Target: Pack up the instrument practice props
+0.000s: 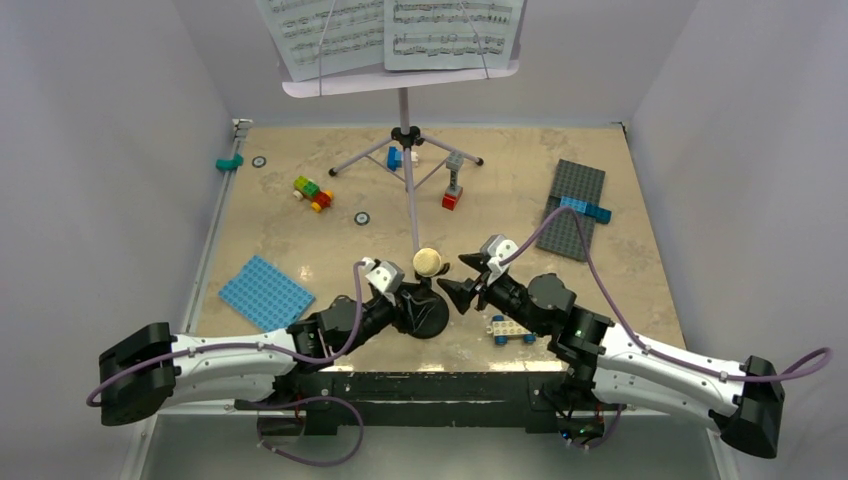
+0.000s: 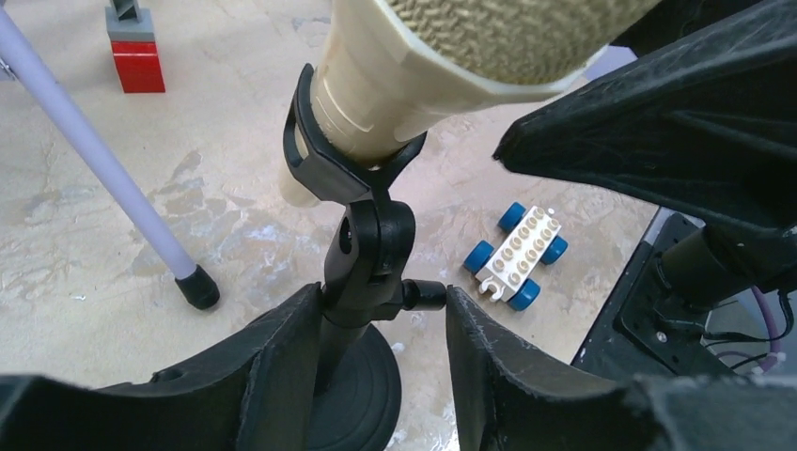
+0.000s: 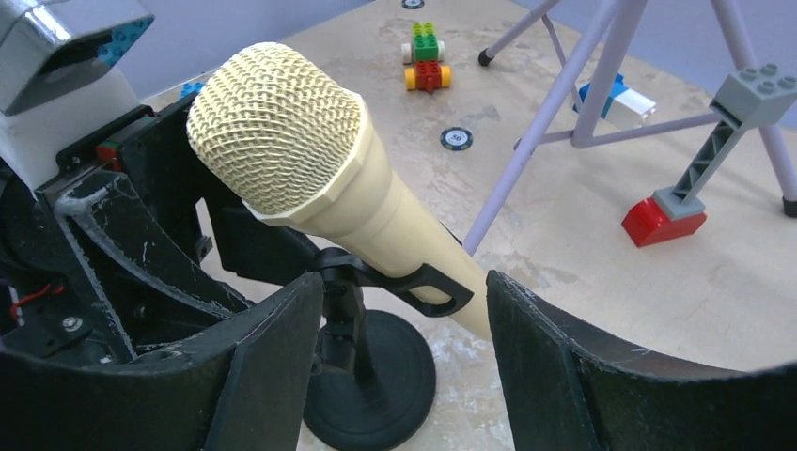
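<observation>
A cream-yellow microphone [image 1: 428, 262] [image 2: 470, 38] [image 3: 282, 141] lies tilted in the clip of a black round-base mic stand [image 1: 425, 318] [image 2: 367, 244] [image 3: 376, 376] at the table's near middle. My left gripper [image 1: 412, 300] [image 2: 381, 296] is closing on the stand's swivel joint, one finger by the post and the other by the side knob. My right gripper [image 1: 450, 292] [image 3: 404, 282] is open, and its fingers point at the clip and the microphone from just short of them. The lilac music stand [image 1: 404, 120] carries white sheet-music pages [image 1: 400, 35] at the back.
A white wheeled brick [image 1: 511, 329] [image 2: 517, 256] lies just right of the mic stand. The music stand's tripod legs [image 2: 103, 169] [image 3: 554, 122] reach close by. A blue baseplate [image 1: 265, 291], a grey baseplate [image 1: 572, 205], a red-and-grey brick tower [image 1: 453, 185] [image 3: 677, 202] and a coloured brick car [image 1: 313, 192] lie around.
</observation>
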Robot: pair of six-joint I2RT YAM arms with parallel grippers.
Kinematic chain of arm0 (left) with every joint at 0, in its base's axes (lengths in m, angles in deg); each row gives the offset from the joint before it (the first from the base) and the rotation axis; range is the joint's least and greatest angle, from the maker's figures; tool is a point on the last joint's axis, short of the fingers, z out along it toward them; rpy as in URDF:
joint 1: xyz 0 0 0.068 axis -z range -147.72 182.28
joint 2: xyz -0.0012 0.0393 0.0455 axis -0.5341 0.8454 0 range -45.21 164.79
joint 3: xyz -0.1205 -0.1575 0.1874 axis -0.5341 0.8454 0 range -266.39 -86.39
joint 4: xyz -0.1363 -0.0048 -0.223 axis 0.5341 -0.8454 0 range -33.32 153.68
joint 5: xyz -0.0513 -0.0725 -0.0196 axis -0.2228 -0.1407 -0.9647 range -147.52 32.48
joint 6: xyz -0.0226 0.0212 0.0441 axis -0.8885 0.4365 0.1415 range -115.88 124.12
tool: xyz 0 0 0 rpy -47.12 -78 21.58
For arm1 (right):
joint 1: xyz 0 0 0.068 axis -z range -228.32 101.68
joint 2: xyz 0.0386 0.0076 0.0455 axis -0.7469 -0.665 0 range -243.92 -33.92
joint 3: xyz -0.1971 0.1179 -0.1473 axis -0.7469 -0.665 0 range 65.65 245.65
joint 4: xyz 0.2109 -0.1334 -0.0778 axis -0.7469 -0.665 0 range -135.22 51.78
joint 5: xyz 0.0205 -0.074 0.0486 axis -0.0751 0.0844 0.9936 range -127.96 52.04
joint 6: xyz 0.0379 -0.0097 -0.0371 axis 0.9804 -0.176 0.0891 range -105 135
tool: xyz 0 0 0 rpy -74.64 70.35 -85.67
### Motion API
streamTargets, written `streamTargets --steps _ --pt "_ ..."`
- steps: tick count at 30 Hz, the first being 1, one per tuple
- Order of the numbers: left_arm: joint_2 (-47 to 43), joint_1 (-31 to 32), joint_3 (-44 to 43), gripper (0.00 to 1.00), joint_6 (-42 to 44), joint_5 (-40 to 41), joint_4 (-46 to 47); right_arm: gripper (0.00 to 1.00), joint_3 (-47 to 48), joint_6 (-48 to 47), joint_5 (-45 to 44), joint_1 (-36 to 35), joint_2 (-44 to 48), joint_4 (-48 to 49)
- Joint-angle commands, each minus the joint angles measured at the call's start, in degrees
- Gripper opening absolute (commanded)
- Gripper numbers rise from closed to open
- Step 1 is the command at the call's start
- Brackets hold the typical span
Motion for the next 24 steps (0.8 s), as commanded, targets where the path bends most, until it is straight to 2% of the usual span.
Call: streamTargets --steps 1,9,13,15,17,19,24 --pt "1.9 -0.8 -2.3 0.46 1.0 -0.4 5.6 0.67 -0.7 -6.0 -0.8 0.0 -2.0 9.5" --pt "1.4 -0.8 -2.2 0.2 1.8 -0.6 4.4 0.66 -0.5 -10.0 0.3 0.1 -7.7 17.6" --pt "0.3 -0.9 -1.8 0.17 2.0 -0.3 3.1 0.66 0.0 -10.8 -1.4 0.1 -10.2 19.5" --pt "-0.3 -0.8 -1.7 0.23 2.1 -0.1 2.2 0.68 -0.3 -10.7 -2.8 0.1 -10.5 20.3" --pt "-1.0 -0.8 -1.6 0.41 1.9 -0.1 1.3 0.69 -0.6 -10.5 -4.1 0.1 -10.3 20.3" --pt "-1.5 -0.8 -1.7 0.5 1.8 0.1 0.7 0.7 -1.0 -10.1 -4.9 0.1 -9.5 19.8" --pt "-1.6 -0.8 -3.2 0.6 2.1 0.5 -0.4 0.72 -1.5 -7.6 -5.5 0.1 -6.9 15.6"
